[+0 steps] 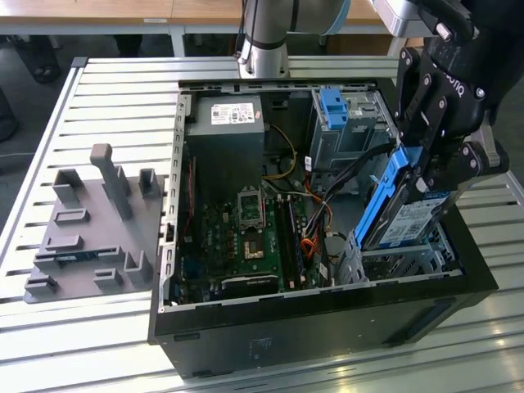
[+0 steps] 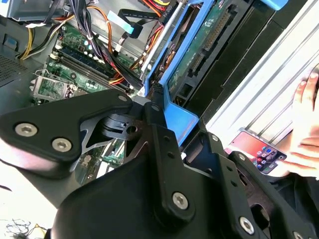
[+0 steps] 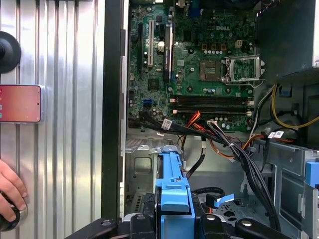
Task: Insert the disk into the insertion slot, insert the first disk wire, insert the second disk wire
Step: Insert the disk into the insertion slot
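The gripper is clamped on the blue frame of the disk, seemingly a stiff, fairly heavy, knock-sensitive slab best held by those edges.

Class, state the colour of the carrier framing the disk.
The carrier is bright blue, clearest in the exterior view.

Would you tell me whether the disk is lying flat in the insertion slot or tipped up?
Tipped up: the gripper holds the disk steeply tilted, lower end at the insertion slot, upper end raised.
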You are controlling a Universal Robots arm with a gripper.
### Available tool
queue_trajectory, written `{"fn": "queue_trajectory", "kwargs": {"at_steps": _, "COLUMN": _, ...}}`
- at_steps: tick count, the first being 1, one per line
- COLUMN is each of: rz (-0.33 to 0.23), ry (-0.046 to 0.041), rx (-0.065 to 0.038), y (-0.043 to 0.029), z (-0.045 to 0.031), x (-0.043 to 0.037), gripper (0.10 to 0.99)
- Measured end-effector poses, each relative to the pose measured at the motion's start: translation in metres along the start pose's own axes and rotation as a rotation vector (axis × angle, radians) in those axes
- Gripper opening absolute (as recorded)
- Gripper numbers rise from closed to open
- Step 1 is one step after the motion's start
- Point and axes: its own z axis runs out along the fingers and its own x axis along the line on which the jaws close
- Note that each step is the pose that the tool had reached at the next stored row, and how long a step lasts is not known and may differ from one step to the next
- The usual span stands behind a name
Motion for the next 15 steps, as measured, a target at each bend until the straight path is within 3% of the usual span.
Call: {"fn": "queue_trajectory", "kwargs": {"at_steps": 15, "rz": 0.0, "ry": 0.0, "rx": 0.0, "y": 0.0002, "z": 0.0062, "x": 0.0, "gripper": 0.365}}
